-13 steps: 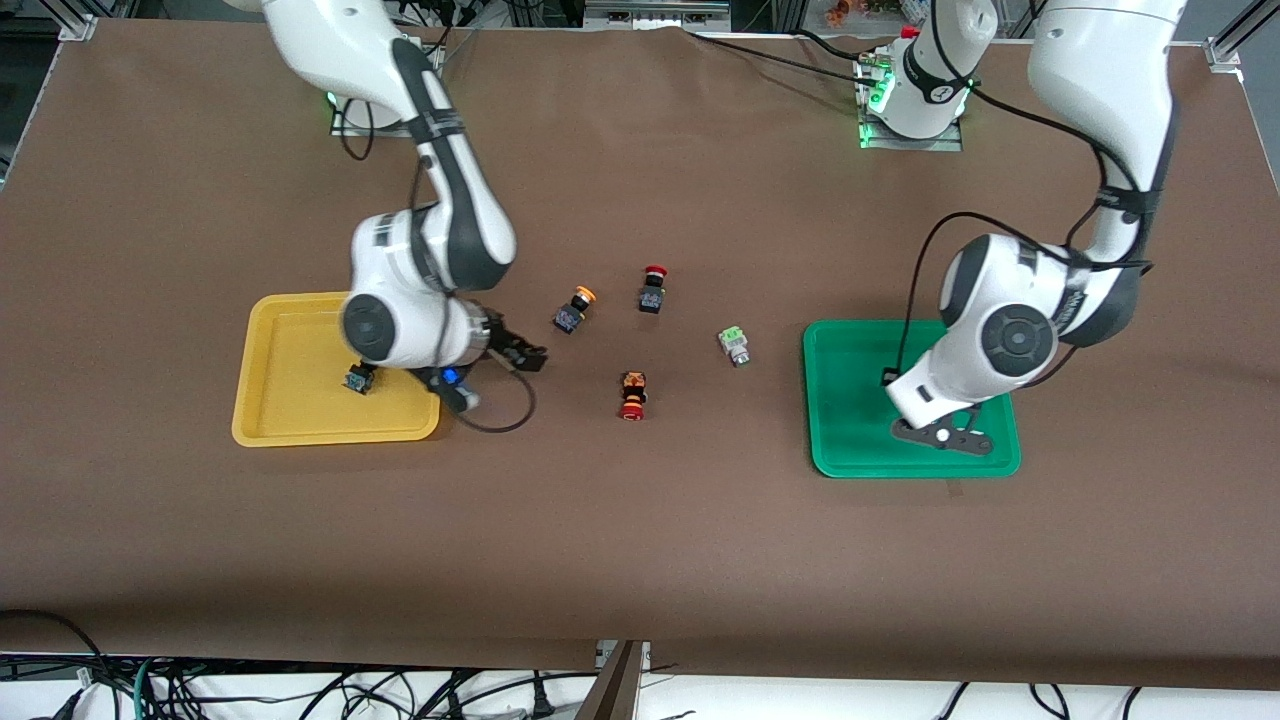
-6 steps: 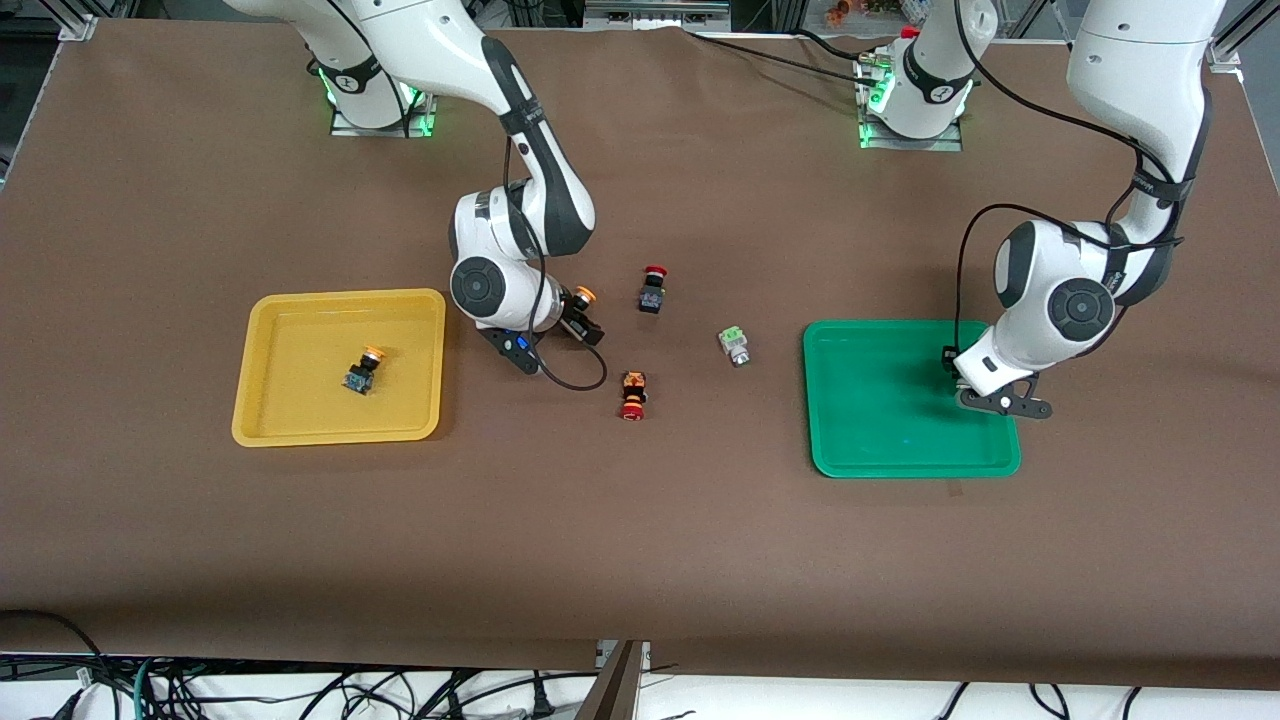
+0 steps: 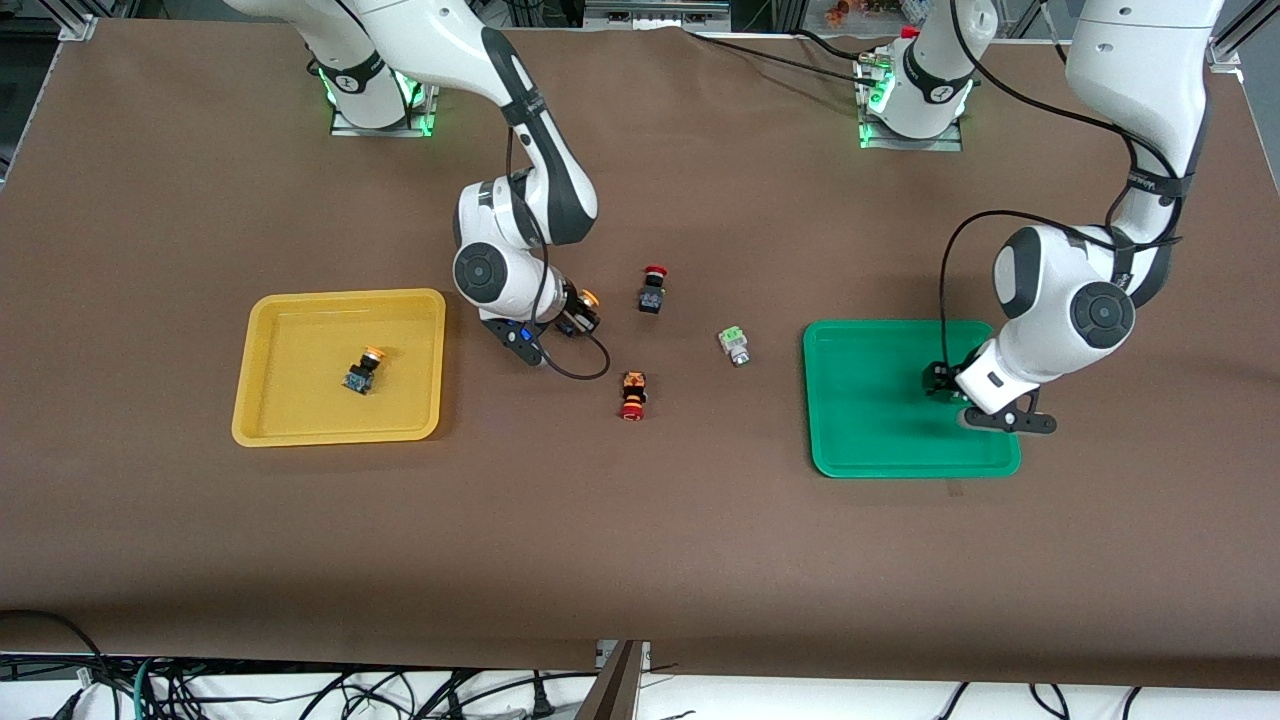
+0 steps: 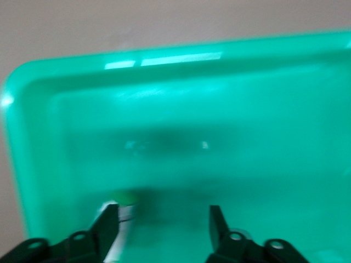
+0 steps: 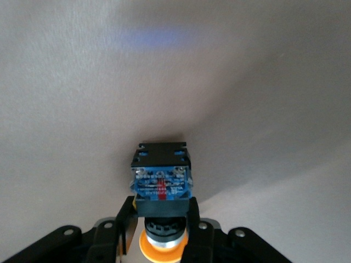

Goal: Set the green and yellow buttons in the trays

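A: We start nearest the front camera. The table (image 3: 640, 560) there carries nothing we can list until the red-capped button with the orange-black body (image 3: 632, 395), lying in the middle of the surface.

B: We then record the yellow tray (image 3: 262, 400) toward the right arm's end, with one yellow button (image 3: 363, 372) lying in it.

A: The green tray (image 3: 850, 440) lies toward the left arm's end. The left gripper (image 4: 162, 227) is low over its floor, jaws spread and gripping nothing. A green button (image 4: 125, 204) lies in the tray, touching one fingertip (image 4: 108, 222).

B: A second green button (image 3: 736, 346) lies on the table between the trays, near the green one.

A: Farther from the camera, the right gripper (image 5: 160, 224) is down at the table beside the yellow tray, clenched on the second yellow button (image 5: 160, 183).

B: Farthest of the buttons, we note the red-capped one with a black body (image 3: 652, 290).
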